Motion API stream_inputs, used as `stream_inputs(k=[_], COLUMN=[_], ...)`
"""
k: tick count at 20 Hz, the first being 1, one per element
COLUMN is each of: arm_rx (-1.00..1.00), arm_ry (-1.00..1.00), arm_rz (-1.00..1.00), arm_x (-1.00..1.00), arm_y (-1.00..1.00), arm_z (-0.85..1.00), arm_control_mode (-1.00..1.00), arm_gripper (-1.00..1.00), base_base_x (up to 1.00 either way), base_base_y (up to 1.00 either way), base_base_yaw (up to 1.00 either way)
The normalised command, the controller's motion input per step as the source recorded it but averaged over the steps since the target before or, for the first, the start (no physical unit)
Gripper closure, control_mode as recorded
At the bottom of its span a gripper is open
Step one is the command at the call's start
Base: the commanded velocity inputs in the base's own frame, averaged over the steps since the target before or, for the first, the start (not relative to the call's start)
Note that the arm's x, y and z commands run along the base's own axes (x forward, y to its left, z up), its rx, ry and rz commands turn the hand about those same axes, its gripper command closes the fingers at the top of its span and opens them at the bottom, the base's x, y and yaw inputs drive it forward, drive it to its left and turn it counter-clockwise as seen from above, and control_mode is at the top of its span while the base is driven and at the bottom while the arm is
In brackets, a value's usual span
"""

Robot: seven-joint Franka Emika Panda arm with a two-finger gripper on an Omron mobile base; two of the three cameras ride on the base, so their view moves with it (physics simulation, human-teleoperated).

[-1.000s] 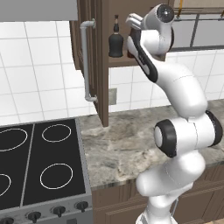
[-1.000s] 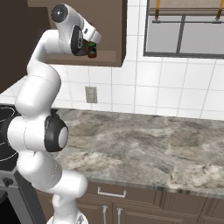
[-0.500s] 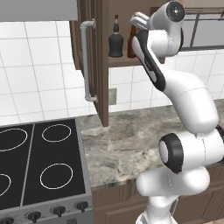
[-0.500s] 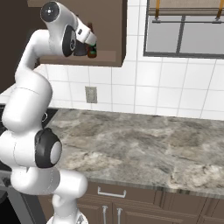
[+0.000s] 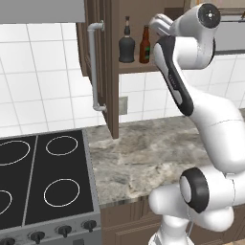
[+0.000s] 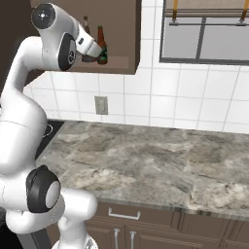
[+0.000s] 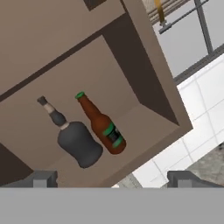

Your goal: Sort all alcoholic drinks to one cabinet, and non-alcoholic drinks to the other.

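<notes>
From the left base view we see the cabinet (image 5: 112,72) door's grey handle (image 5: 94,67); our hand view shows the black bottle (image 7: 74,138) and beer bottle (image 7: 101,124) upright, side by side on its lower shelf, tool (image 7: 109,178) spread, empty.

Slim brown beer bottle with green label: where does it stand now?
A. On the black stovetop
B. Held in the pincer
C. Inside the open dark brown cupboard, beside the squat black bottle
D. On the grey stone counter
C: the slim brown beer bottle stands upright on the cupboard floor next to the squat black bottle, with the pincer open and apart from it.
</notes>
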Motion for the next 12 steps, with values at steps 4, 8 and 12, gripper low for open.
stream_inputs(k=[4, 8, 12], arm_rx=[0.01, 0.0, -0.02], arm_ry=[-0.02, -0.06, -0.04], arm_rz=[-0.01, 0.0, 0.0], arm_x=[-0.57, -0.64, -0.59], arm_y=[0.0, -0.05, -0.12], arm_z=[0.0, 0.0, -0.02], arm_control_mode=[-1.0, -1.0, -1.0], arm_gripper=[-1.0, -1.0, -1.0], base_base_x=[0.0, 0.0, 0.0], base_base_y=[0.0, 0.0, 0.0], base_base_yaw=[0.0, 0.0, 0.0])
